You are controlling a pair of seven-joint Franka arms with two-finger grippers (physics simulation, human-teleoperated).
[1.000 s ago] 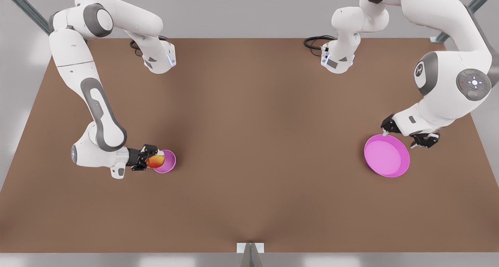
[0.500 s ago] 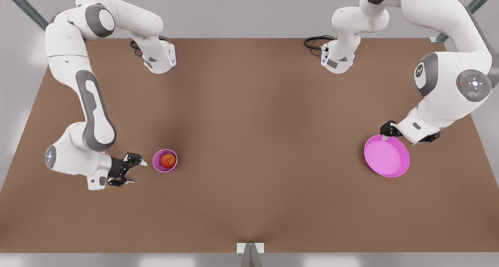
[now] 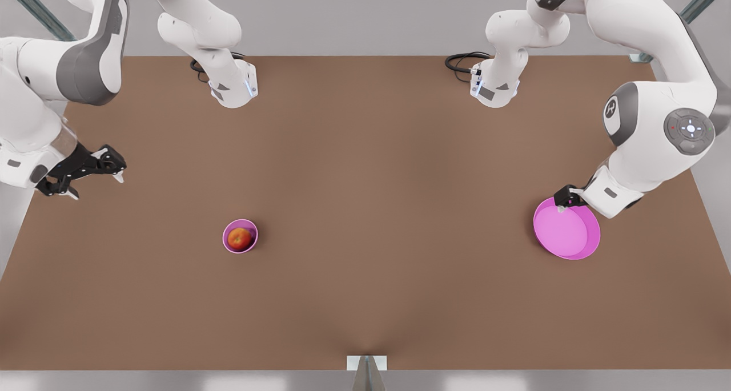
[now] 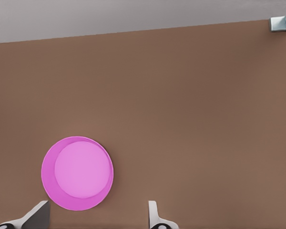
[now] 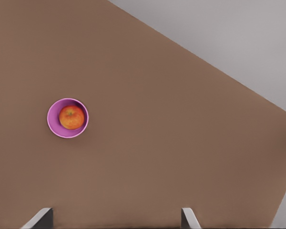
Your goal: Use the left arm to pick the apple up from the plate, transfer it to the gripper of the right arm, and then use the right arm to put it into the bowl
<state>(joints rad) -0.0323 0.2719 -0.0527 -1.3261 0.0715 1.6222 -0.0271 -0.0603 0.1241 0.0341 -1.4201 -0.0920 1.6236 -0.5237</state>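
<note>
— Two sets of fingers, both spread wide and empty. The apple sits inside the bowl, on the front view's left side of the table. Plate is bare, on the front view's right.

— Which arm is where?

— Right gripper hangs near the table's edge on the front view's left, well apart from the bowl. Its wrist view looks down on bowl and apple from a distance. Left gripper hovers well above the table, the plate below and beyond its fingers.

— So what's the step?

— My read: the placing looks done, and what's left is getting clear. The right arm has plenty of margin; I'd leave its fingers spread and avoid sweeping back over the bowl. The bowl is clearly wider than the apple, but a nudge could still tip it. The left arm has height to spare too. I'd stay well above the plate in any sideways move, because a low finger could catch that raised rim and drag the plate.

— Surface?

— Flat matte brown tabletop. It looks smooth, so light dishes may slide if bumped.

— Room?

— Plain grey surround, metal frame struts at the far corners, a small bracket at the near edge, and black cables coiled by the arm bases.
</note>
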